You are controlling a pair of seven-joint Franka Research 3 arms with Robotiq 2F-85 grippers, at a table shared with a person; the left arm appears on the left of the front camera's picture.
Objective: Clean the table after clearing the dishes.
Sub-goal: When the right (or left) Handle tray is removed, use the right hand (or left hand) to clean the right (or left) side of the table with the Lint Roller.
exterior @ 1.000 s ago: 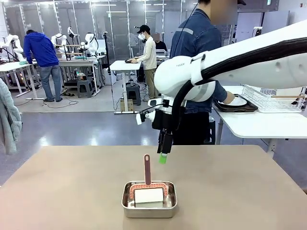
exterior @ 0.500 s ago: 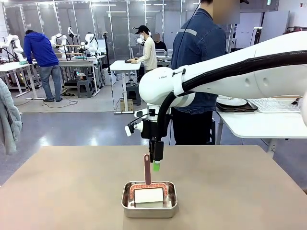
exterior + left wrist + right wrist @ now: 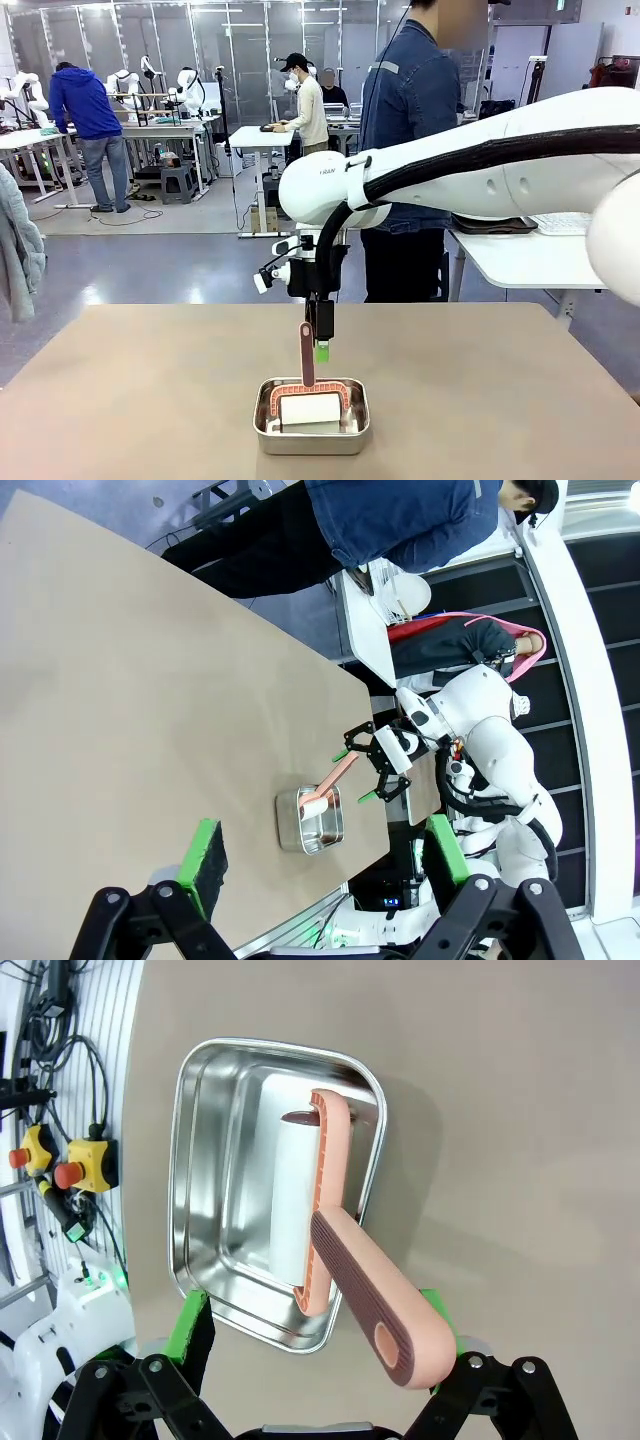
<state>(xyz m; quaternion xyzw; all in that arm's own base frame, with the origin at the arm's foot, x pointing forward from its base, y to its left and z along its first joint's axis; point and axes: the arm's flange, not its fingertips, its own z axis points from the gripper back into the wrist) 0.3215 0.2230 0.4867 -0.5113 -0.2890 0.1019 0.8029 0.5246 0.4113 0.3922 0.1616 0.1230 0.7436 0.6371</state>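
your right gripper (image 3: 315, 1330) has its jaws spread wide and grips nothing. the brown ribbed handle of the salmon-pink lint roller (image 3: 345, 1260) rises into the gap between the green pads (image 3: 193, 1332), much closer to one pad than the other; you cannot tell whether it touches that pad. just beyond the fingertips, the roller's white roll lies in the square stainless steel pan (image 3: 215, 1160), which sits on the plain beige-brown table (image 3: 500, 1110). in the front view the same gripper (image 3: 321, 345) hangs upright over the pan, its pad just beside the handle's top.

your left gripper (image 3: 325, 855) is also fully open and empty, held high over the table, with the pan well beyond its fingertips. farther off, past the table's edge, white plates (image 3: 405, 592) rest on a white-topped side table, next to a person in a blue denim jacket (image 3: 410, 100). the small grey lettering on the right arm's joint is too small to read.
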